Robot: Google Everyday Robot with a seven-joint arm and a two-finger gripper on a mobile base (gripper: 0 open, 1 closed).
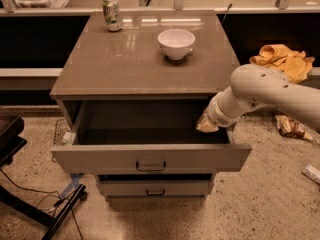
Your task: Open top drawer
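Right under my gripper (pixel 206 124) the top drawer (pixel 150 158) sits wide open; can't tell my grip, honestly.

The top drawer (pixel 150 157) stood pulled well out from the bench (pixel 125 64), its deep grey inside open to view and its black bar handle (pixel 150 166) facing front. The white arm (pixel 265 91) reached in from the right, with the tool (pixel 206 124) at the drawer's right end. On the bench sat a white bowl (pixel 176 43) and a drink can (pixel 112 14), well apart. A narrower drawer (pixel 155 188) showed below.
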